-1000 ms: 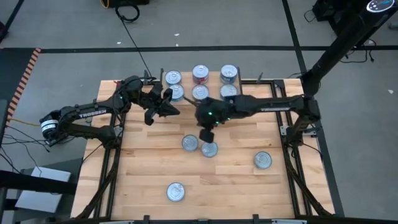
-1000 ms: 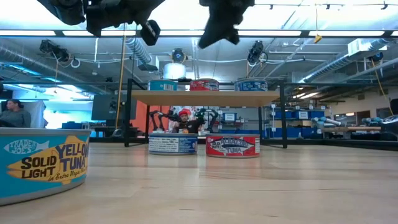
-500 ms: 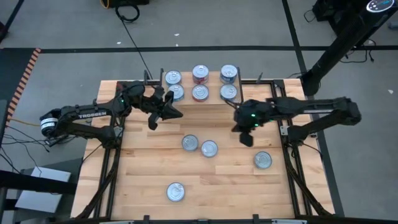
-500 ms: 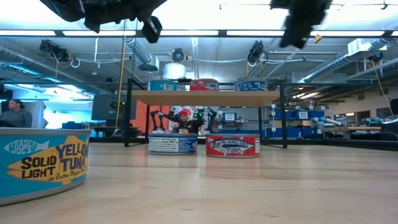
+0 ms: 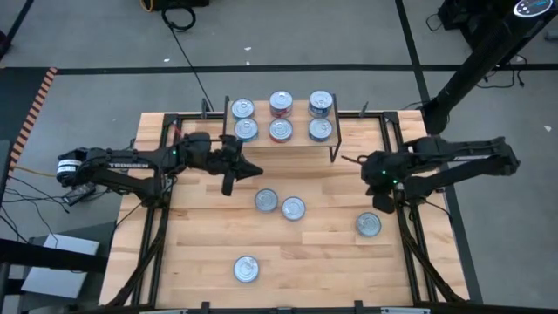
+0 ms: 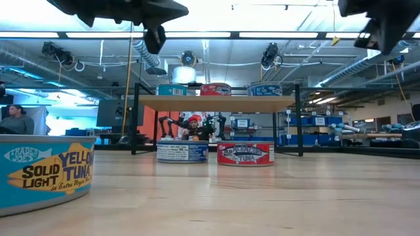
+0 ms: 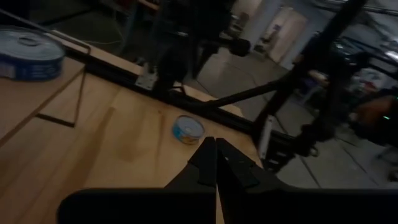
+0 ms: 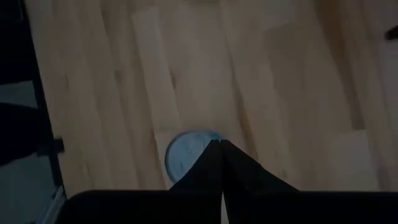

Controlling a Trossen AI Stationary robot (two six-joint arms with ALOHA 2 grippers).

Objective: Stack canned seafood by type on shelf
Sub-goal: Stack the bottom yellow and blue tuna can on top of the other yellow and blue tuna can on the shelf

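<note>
The nearest tin (image 6: 44,172) in the low view carried a blue label reading "TRADER JOE'S" inside a fish outline, then "SOLID LIGHT YELLOW… TUNA" on a yellow patch, cut off at the tin's curve. The red tin (image 6: 245,153) in front of the shelf (image 6: 216,103) showed "TUNA"; the line above it was too small. The left arm (image 5: 122,160) bore white lettering, "TROSSEN".
</note>
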